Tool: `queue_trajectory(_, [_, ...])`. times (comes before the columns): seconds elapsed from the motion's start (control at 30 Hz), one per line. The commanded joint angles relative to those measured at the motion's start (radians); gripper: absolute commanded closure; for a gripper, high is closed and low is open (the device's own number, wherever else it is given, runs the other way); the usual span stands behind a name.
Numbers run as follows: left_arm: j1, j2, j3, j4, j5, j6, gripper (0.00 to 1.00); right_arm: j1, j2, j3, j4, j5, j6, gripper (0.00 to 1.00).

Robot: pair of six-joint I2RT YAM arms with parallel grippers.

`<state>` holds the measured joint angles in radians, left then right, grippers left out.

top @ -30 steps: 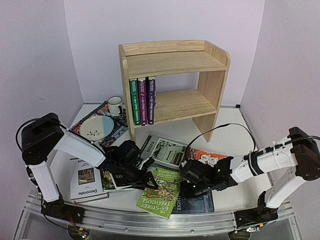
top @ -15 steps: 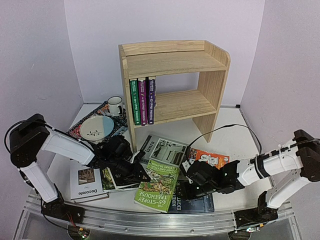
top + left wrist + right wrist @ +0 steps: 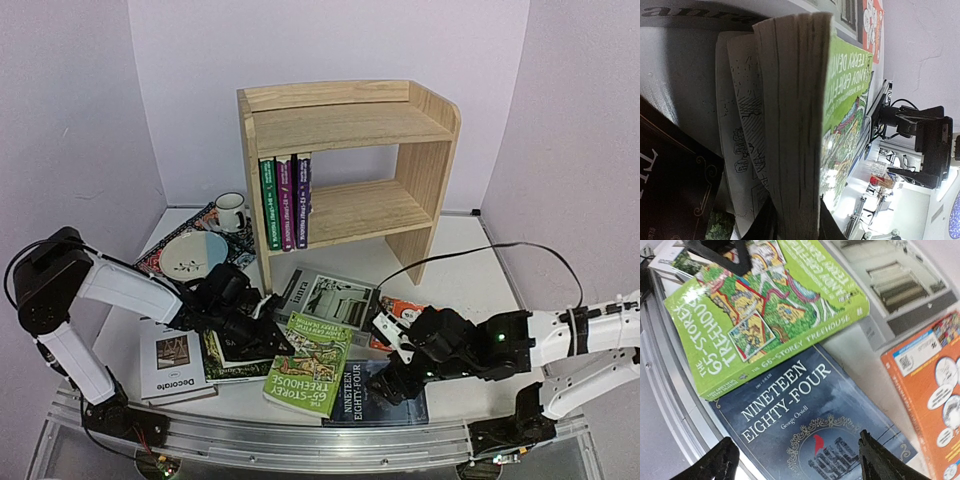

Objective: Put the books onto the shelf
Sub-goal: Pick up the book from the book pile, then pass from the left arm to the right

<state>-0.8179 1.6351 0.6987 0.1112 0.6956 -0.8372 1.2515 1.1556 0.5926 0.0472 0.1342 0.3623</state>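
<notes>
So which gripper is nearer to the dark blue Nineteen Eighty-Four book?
Right. The right gripper hangs open just above the Nineteen Eighty-Four book. The left gripper is farther off, shut on the green Treehouse book, at the edge away from it.

I see the green book [image 3: 765, 315] covering the blue book's [image 3: 805, 425] upper corner. The orange book [image 3: 930, 380] runs off the right edge. The left gripper [image 3: 796, 225] is mostly cut off at the top edge.
</notes>
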Motion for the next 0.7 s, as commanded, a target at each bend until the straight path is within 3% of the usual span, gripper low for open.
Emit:
queue_trajectory(0.0, [0.011, -0.111, 0.04, 0.051, 0.079, -0.024, 1.0, 0.011, -0.083, -0.012, 0.03, 0.026, -0.367, 0.16])
queue_trajectory(0.03, [0.011, -0.121, 0.04, 0.052, 0.086, -0.031, 1.0, 0.011, -0.093, -0.016, 0.038, -0.003, -0.432, 0.06])
queue_trajectory(0.07, [0.01, -0.133, 0.04, 0.052, 0.09, -0.04, 1.0, 0.011, -0.101, -0.017, 0.038, -0.048, -0.515, 0.02])
queue_trajectory(0.13, [0.011, -0.149, 0.039, 0.052, 0.1, -0.058, 1.0, 0.015, -0.11, -0.016, 0.02, -0.172, -0.715, 0.02])
queue_trajectory(0.2, [0.011, -0.159, 0.041, 0.052, 0.114, -0.073, 1.0, 0.019, -0.112, -0.009, 0.022, -0.185, -0.848, 0.02])
queue_trajectory(0.4, [0.01, -0.185, 0.055, 0.053, 0.154, -0.103, 1.0, 0.044, -0.077, 0.019, 0.036, -0.131, -1.175, 0.02])
queue_trajectory(0.67, [0.011, -0.197, 0.08, 0.054, 0.229, -0.128, 1.0, 0.135, -0.012, 0.007, 0.215, 0.04, -1.525, 0.02])
